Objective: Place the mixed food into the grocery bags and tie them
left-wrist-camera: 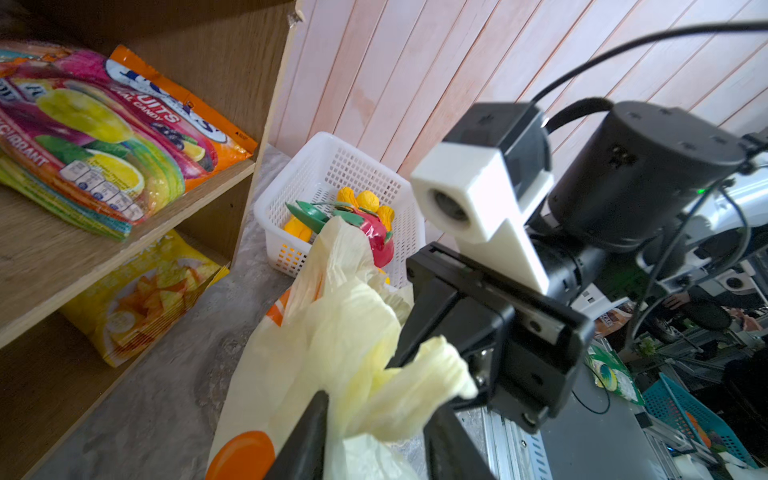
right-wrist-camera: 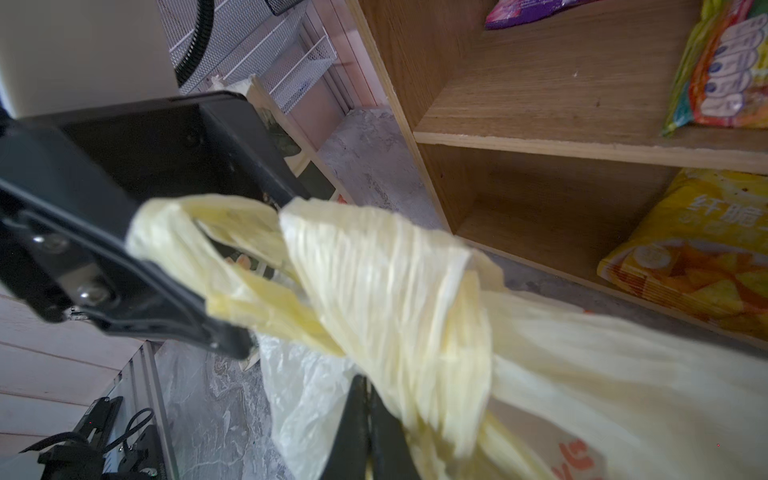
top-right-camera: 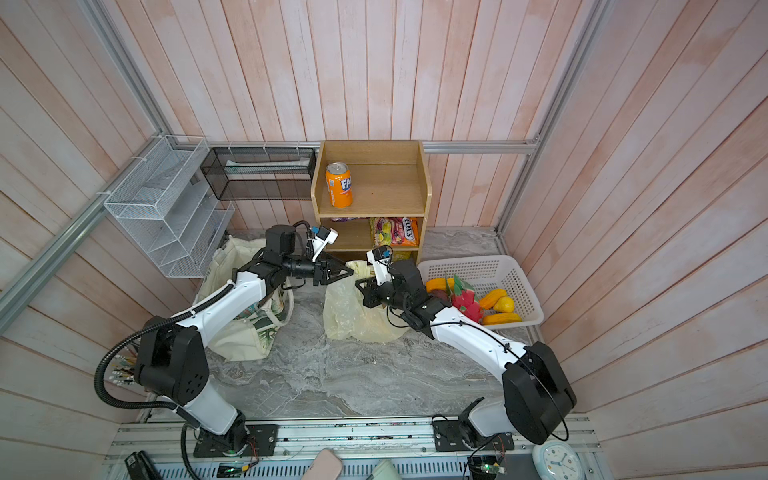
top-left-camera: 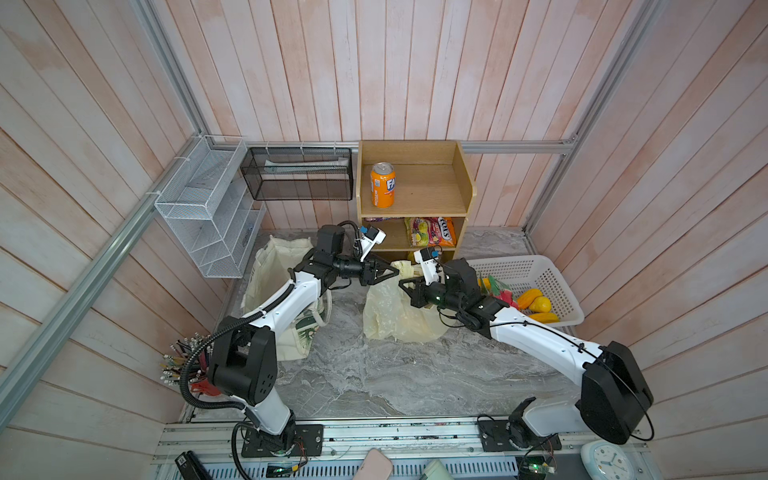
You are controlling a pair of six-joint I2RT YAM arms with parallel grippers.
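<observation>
Above the middle of the counter (top-left-camera: 374, 374), the twisted handles (right-wrist-camera: 395, 282) of the plastic bag (top-left-camera: 390, 316) are pinched by the clenched right gripper (top-left-camera: 404, 284) from four o'clock and straddled by the parted left gripper (top-left-camera: 395, 272) from ten o'clock.

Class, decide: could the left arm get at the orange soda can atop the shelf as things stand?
Probably yes: the orange soda can stands exposed just above the left claw, nothing between them.

Pale-yellow plastic bag (top-left-camera: 386, 318), orange-printed.
</observation>
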